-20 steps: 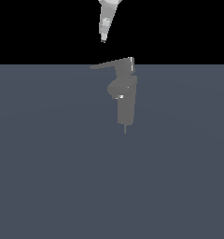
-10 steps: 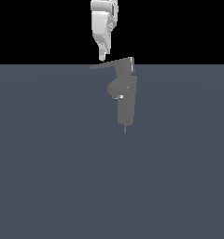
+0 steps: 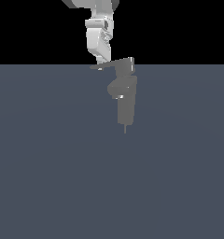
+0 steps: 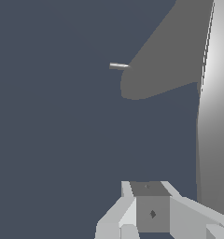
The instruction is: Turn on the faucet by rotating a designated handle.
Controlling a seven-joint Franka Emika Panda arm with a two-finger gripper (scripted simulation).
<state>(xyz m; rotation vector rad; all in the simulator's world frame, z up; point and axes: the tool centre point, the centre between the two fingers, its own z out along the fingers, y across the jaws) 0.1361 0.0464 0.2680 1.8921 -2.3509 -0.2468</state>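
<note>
The grey faucet [image 3: 126,103] stands upright in the middle of the exterior view, with a rounded bulge and a thin pin at its bottom. Its handle [image 3: 110,63] is a flat blade reaching from the top cap toward the exterior view's left. My gripper [image 3: 101,62] hangs from above with its tip right at the handle's free end; the fingers look pressed together and hold nothing. In the wrist view the gripper [image 4: 151,207] shows at the edge. A pale grey band that seems to be the handle [image 4: 216,116] runs beside it, and the dark faucet [image 4: 170,56] body recedes to its pin.
A flat dark blue-grey floor [image 3: 53,177] spreads under the faucet and around it. The white arm [image 3: 97,32] comes down from the top of the exterior view against a black background.
The arm has come down from the top of the exterior view, and its tip now sits at the handle's free end. The handle and faucet have not visibly moved.
</note>
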